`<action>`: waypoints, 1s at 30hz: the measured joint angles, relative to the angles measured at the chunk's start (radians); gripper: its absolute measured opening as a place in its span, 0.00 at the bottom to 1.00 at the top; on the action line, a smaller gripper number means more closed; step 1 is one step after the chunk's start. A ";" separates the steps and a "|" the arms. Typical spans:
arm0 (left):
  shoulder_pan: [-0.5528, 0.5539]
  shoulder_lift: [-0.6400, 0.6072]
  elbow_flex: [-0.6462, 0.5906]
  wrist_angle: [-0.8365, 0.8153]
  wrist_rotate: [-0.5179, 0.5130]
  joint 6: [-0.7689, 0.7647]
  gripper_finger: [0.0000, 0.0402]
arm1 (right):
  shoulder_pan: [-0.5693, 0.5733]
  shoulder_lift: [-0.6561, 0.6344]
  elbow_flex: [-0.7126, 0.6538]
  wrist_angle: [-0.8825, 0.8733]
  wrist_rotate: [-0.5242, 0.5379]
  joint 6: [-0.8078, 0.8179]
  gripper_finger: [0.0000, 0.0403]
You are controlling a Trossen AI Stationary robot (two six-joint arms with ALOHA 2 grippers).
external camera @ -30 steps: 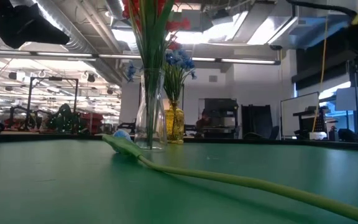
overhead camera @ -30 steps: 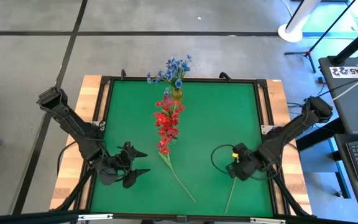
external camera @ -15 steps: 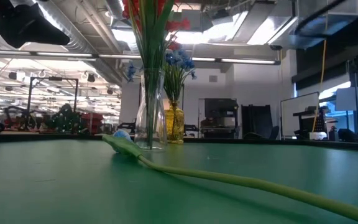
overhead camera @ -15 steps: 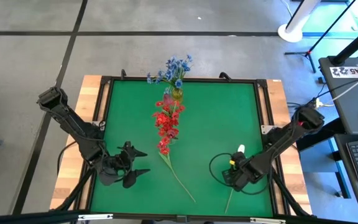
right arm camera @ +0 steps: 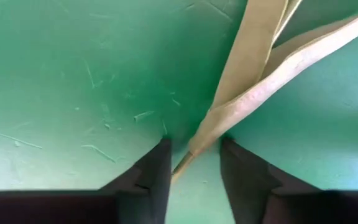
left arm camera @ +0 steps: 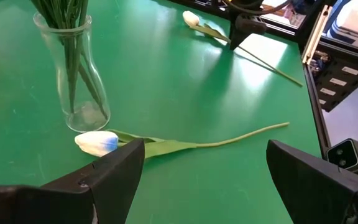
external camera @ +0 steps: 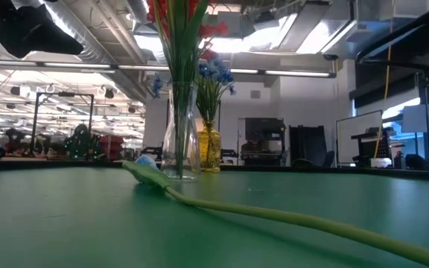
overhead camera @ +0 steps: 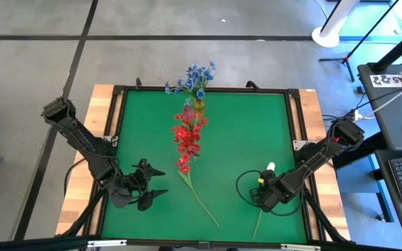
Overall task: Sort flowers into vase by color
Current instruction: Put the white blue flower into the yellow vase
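Two white tulip-like flowers lie flat on the green mat. One lies mid-table, bud beside the clear vase, stem running toward the near edge. The other lies on the right, bud toward the far side, stem toward the near edge. My right gripper is down over this stem, partly closed, its fingers on either side of the stem just below the leaves. Red flowers stand in the clear vase, blue sprigs in a yellow vase. My left gripper waits open, near-left. My right gripper comes from above with its fingers across the right tulip's stem, one on each side, close beside it. Whether either finger touches the stem or the leaf base, I cannot tell. The flower lies flat on the mat.
The mat has a raised dark frame around it, with wooden table edges outside. Both vases stand on the middle line toward the far edge. Open mat lies between the two arms, crossed by the middle tulip's stem. A cable loops by my right gripper.
My right gripper has moved a little toward the near edge and come down over the right tulip's stem, and is still moving slowly and closing. The flowers and my left arm have kept still.
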 joint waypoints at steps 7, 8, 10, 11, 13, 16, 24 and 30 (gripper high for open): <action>0.000 0.000 0.000 0.005 0.000 -0.003 0.82 | 0.001 -0.056 -0.008 -0.028 0.059 -0.047 0.10; 0.000 0.000 0.000 0.005 0.000 -0.004 0.82 | 0.002 -0.072 -0.010 -0.042 0.074 -0.063 0.06; 0.001 0.000 0.000 0.005 0.000 -0.005 0.82 | -0.001 -0.102 -0.014 -0.084 0.134 -0.082 0.02; 0.001 0.000 0.000 0.005 0.000 -0.005 0.82 | -0.003 -0.117 -0.014 -0.097 0.155 -0.082 0.03; 0.001 0.000 0.000 0.005 0.000 -0.006 0.82 | -0.002 -0.151 -0.012 -0.119 0.202 -0.082 0.04; 0.001 0.000 0.000 0.005 -0.002 -0.005 0.82 | 0.000 -0.205 -0.012 -0.154 0.318 -0.082 0.02; -0.005 -0.015 0.000 0.157 -0.004 0.159 0.82 | -0.008 -0.366 -0.010 -0.175 1.031 -0.178 0.01; 0.019 -0.097 0.000 0.300 0.057 0.441 0.82 | -0.106 -0.392 -0.009 -0.102 1.380 -0.424 0.01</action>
